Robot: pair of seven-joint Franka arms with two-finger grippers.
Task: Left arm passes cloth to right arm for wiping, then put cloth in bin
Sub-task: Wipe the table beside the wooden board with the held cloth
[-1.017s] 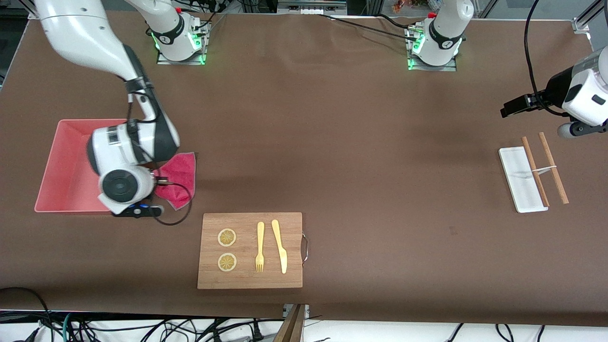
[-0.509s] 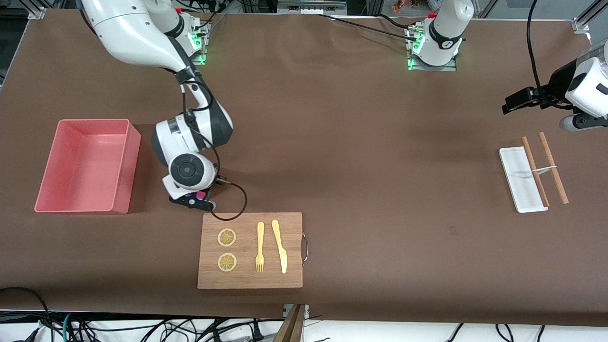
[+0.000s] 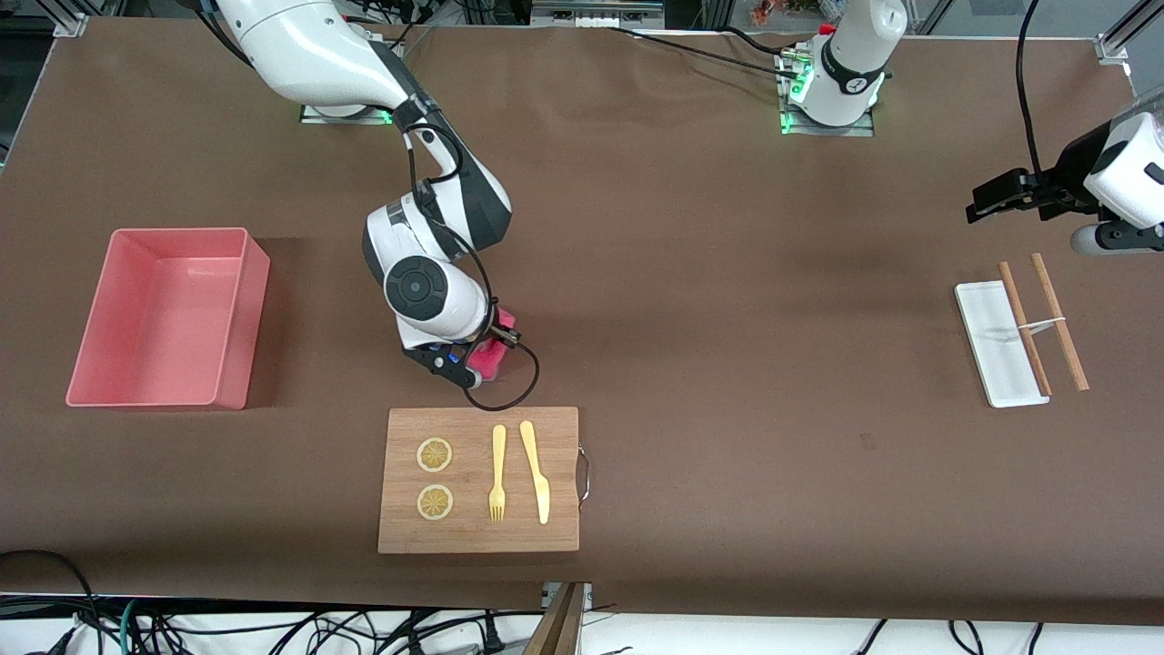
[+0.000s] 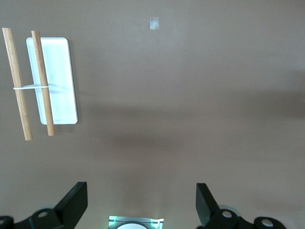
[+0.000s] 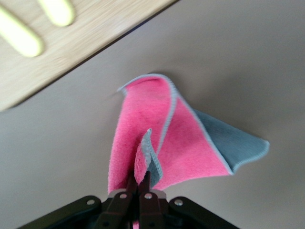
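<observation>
Hanging from the pinched fingertips of the right gripper, the cloth is seen in the right wrist view as a magenta fold with a grey edge, its lower corners spread over the brown table cover. In the front view only a small part of the cloth shows, at about five o'clock under the white wrist of the right arm, just above the table and near the twelve o'clock edge of the wooden cutting board.

No readable writing or brand mark is made out on any of the things.

One bin, salmon-pink and with nothing in it, stands at nine o'clock from the right gripper, toward the right arm's end of the table and well apart from the cloth.

On the single cutting board four things are counted: two round lemon slices, one nearer to the front camera than the other, one yellow fork and one yellow knife lying side by side.

The left arm waits over its own end of the table. The left gripper is held spread wide, with nothing between its two black fingers.

Below it, one flat white tray lies on the table, and two wooden sticks joined by a thin white band are laid partly across it, one over the tray, one just beside it.
</observation>
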